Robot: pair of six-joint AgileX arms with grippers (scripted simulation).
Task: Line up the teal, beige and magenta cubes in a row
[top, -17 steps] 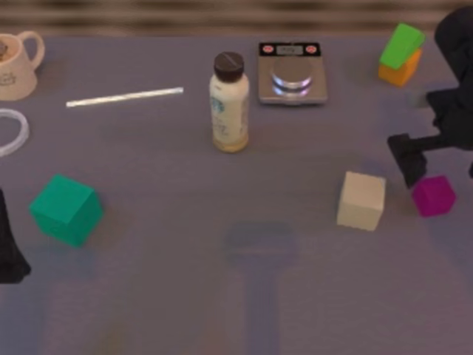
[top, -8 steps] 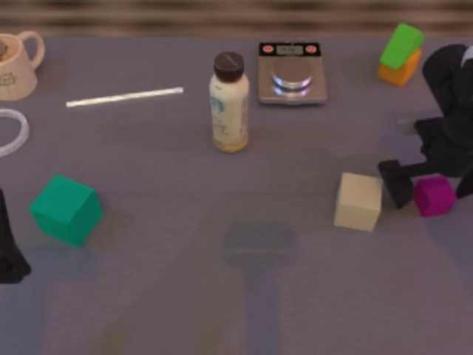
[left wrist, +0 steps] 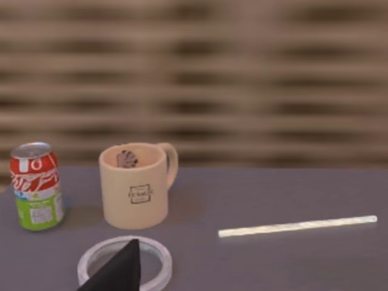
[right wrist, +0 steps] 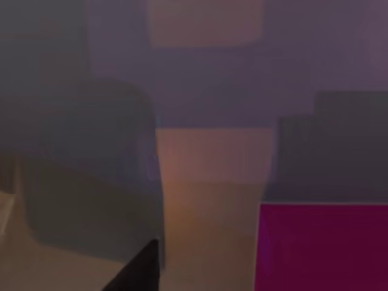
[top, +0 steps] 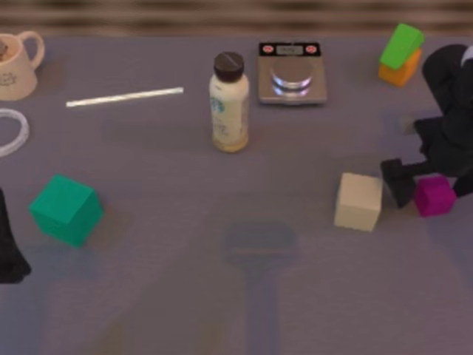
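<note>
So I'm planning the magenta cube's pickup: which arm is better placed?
Probably the right: its pincer is already at the magenta cube. The left arm sits at the table's far left edge.

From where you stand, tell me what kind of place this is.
Probably a simulated tabletop test bench: a grey table with plain matte colour cubes like the teal-green cube, a small silver kitchen scale, and a slatted backdrop behind.

Matt cubes, shiny scale

3 matt cubes: teal cube (top: pixel 66 209), beige cube (top: pixel 359 201), magenta cube (top: pixel 434 195) beside the black finger (top: pixel 400 181); brushed-metal kitchen scale (top: pixel 292 73); glazed ceramic mug (left wrist: pixel 136 184).
</note>
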